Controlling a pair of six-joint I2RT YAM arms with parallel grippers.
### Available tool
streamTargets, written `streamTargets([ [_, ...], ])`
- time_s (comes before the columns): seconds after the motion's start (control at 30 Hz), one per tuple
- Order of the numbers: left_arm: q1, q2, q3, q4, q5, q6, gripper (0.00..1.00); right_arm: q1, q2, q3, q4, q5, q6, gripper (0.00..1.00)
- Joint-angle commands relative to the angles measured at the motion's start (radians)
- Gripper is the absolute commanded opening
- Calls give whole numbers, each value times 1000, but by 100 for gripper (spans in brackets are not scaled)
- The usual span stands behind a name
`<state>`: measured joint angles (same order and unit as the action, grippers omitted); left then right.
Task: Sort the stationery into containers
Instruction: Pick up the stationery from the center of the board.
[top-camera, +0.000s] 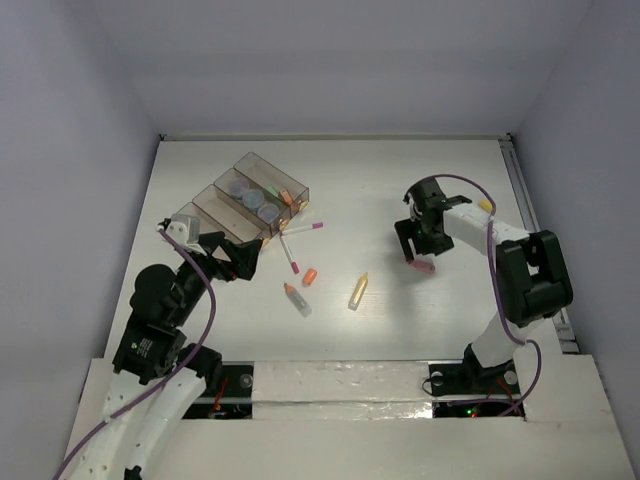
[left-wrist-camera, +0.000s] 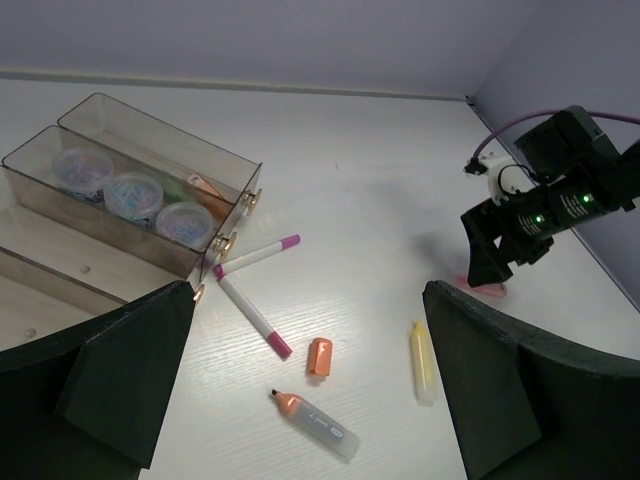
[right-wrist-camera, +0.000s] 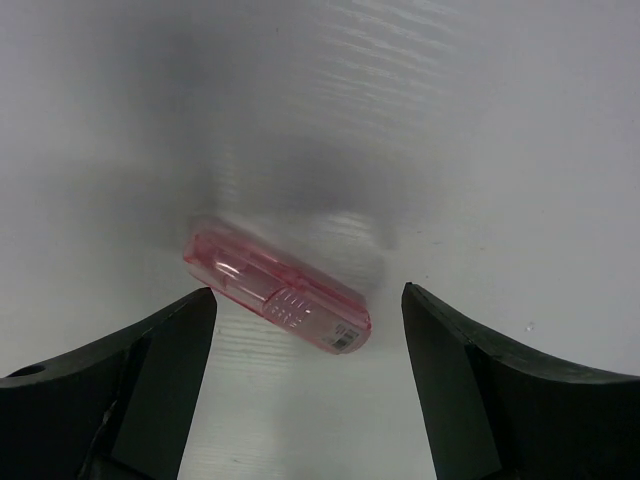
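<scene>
1. Containers (top-camera: 225, 210), a row of joined clear brownish compartments, stand at the far left of the white table (top-camera: 400, 180) in the top view. One compartment holds three grey-lilac rolls (top-camera: 251, 198), and the one behind it holds an orange stick (top-camera: 287, 197). Two white pens with pink tips (top-camera: 290, 252) lie just beside the row. Nearer lie an orange cap (top-camera: 310, 276), an orange-tipped marker (top-camera: 297, 299) and a yellow stick (top-camera: 358, 291). The right gripper (top-camera: 418, 252) hangs over a pink stick (top-camera: 424, 266), well apart from the row. The left gripper (top-camera: 232, 258) is near the row's near end.
2. Left wrist view: the left gripper (left-wrist-camera: 308, 300) is spread wide with nothing between its fingers (left-wrist-camera: 120, 370). Beyond them are the pens (left-wrist-camera: 250, 315), cap (left-wrist-camera: 319, 356), marker (left-wrist-camera: 318, 425) and yellow stick (left-wrist-camera: 423, 362).
3. Right wrist view: the right gripper (right-wrist-camera: 308, 296) stands spread, gripping nothing. The pink stick (right-wrist-camera: 275, 296), slightly blurred, lies slantwise on the table between its fingers (right-wrist-camera: 130, 390).
</scene>
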<state>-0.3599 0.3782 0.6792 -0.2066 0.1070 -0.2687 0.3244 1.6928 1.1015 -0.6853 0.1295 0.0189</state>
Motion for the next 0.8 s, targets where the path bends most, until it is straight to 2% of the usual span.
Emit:
streamTargets([
  [0.0, -28, -7, 3, 35, -20, 14, 99, -56, -27, -12, 53, -210, -86, 81],
  [0.13, -51, -35, 5, 32, -32, 14, 99, -77, 42, 4, 49, -275, -90, 81],
  [0.17, -62, -41, 6, 30, -33, 14, 99, -77, 56, 11, 43, -287, -83, 76],
  [0.23, -62, -53, 5, 30, -35, 14, 99, -77, 74, 18, 27, -333, -70, 74],
  [0.4, -62, -70, 5, 30, -36, 14, 99, -77, 84, 38, -19, -318, -45, 74],
  [0.53, -62, -67, 6, 30, -40, 17, 99, -77, 114, 58, -59, -259, -11, 65],
  [0.57, -62, -65, 6, 29, -40, 17, 99, -77, 123, 61, -62, -240, 31, 57],
  [0.6, -62, -64, 6, 29, -41, 16, 99, -65, 136, 66, -63, -193, 42, 54],
  [0.77, -62, -62, 6, 27, -49, 19, 99, -13, 145, 51, -10, -87, 134, 41],
])
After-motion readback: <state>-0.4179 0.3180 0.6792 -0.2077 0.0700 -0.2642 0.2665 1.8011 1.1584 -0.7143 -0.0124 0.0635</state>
